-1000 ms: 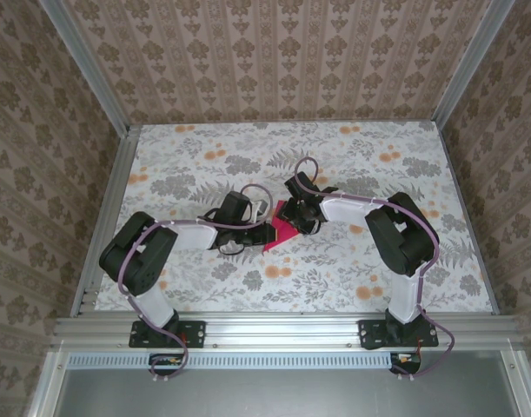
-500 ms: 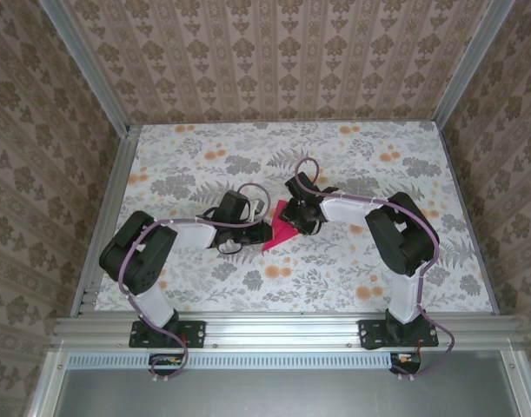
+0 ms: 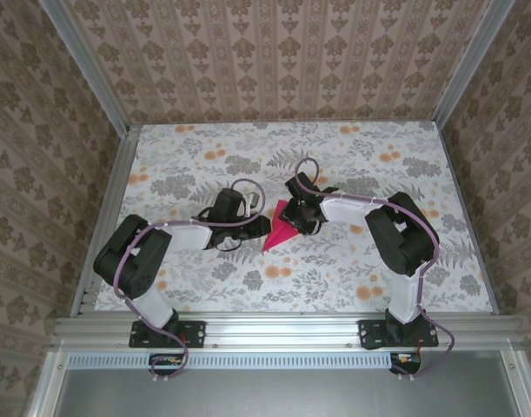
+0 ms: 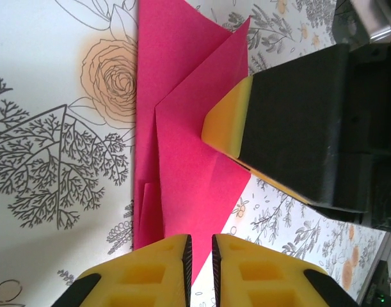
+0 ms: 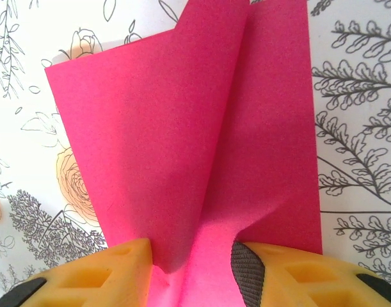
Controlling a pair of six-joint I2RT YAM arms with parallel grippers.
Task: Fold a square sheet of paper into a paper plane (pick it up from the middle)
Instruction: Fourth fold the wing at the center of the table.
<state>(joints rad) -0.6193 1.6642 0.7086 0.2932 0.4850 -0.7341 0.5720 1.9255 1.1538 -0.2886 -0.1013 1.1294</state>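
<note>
On floral tabletop (image 3: 352, 261) between papered walls (image 3: 274, 61), right hand (image 5: 192, 256) pinching paper (image 5: 182, 141), left hand (image 4: 200, 252) closed.

no readable text, labels or numbers

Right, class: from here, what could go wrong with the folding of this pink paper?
The right pincer bunches the paper into a raised ridge; a harder squeeze may set a crooked crease. The left pincer sits nearly closed at the paper's corner; a pull there might tear it or drag the folds apart.
</note>
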